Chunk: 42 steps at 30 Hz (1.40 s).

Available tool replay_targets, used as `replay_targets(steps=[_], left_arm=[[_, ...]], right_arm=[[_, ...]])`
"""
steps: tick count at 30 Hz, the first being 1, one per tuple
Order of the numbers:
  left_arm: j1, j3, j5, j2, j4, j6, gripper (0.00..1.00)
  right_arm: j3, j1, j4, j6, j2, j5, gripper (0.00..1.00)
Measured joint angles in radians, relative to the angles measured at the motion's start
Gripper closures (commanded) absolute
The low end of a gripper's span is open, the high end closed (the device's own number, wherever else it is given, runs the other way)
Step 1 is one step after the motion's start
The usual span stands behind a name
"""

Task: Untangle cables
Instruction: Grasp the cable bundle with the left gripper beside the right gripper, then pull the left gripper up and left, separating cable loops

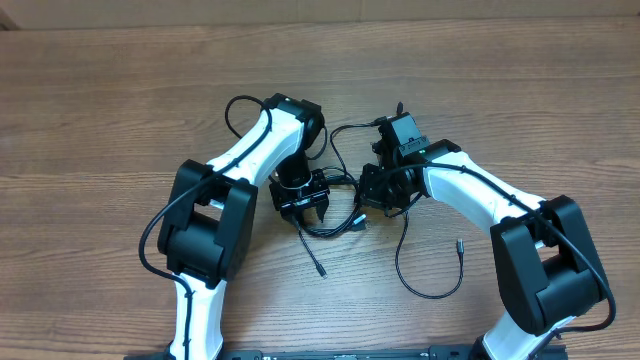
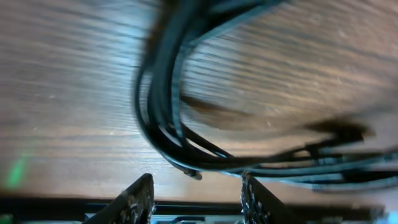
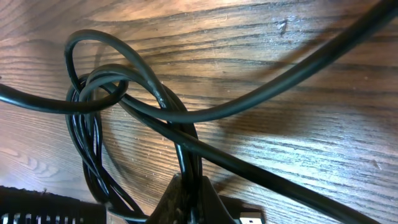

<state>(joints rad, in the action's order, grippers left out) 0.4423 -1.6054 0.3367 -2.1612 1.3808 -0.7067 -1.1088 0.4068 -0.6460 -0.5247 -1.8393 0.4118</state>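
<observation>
while the right hand [image 1: 372, 192] is clamped shut on a few strands of the cables [image 3: 181, 118], the left hand [image 1: 312, 213] hovers half open with nothing between its fingers, just over the knot lying on the counter [image 1: 100, 100] between both arms. it should close on one single strand by the crossing, then draw away slowly and low, so loops loosen rather than tighten.

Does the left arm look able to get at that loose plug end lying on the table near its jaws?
Probably yes. The plug end lies uncovered just beyond the left gripper, whose jaws stand open and point roughly its way. Only the bundled cables sit between them.
</observation>
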Motion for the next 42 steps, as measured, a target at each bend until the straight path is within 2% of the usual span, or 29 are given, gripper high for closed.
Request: replay_targets(steps=[8,11,16,24,25,28,33,36,42], left_arm=[[0.048,0.000,-0.059,0.000,-0.002,-0.256,0.54],[0.070,0.008,-0.069,0.000,-0.033,-0.321,0.59],[0.084,0.024,-0.095,0.000,-0.072,-0.369,0.75],[0.084,0.027,-0.121,0.000,-0.075,-0.414,0.74],[0.084,0.027,-0.122,0.000,-0.074,-0.417,0.76],[0.088,0.027,-0.136,0.000,-0.068,-0.421,0.96],[0.089,0.027,-0.148,0.000,-0.072,-0.432,0.96],[0.089,0.027,-0.158,0.000,-0.076,-0.432,0.81],[0.091,0.031,-0.170,0.000,-0.088,-0.437,0.82]], right_arm=[[0.000,0.000,0.002,0.000,0.000,-0.001,0.96],[0.000,0.000,0.001,0.000,0.000,-0.001,0.96],[0.000,0.000,0.002,0.000,0.000,-0.002,0.96],[0.000,0.000,0.003,0.000,0.000,-0.001,0.96],[0.000,0.000,0.002,0.000,0.000,-0.001,0.96],[0.000,0.000,0.003,-0.002,0.000,-0.002,0.96],[0.000,0.000,0.007,-0.003,0.000,-0.001,0.96],[0.000,0.000,0.007,-0.003,0.000,-0.002,0.96],[0.000,0.000,0.009,-0.003,0.000,-0.003,0.96]])
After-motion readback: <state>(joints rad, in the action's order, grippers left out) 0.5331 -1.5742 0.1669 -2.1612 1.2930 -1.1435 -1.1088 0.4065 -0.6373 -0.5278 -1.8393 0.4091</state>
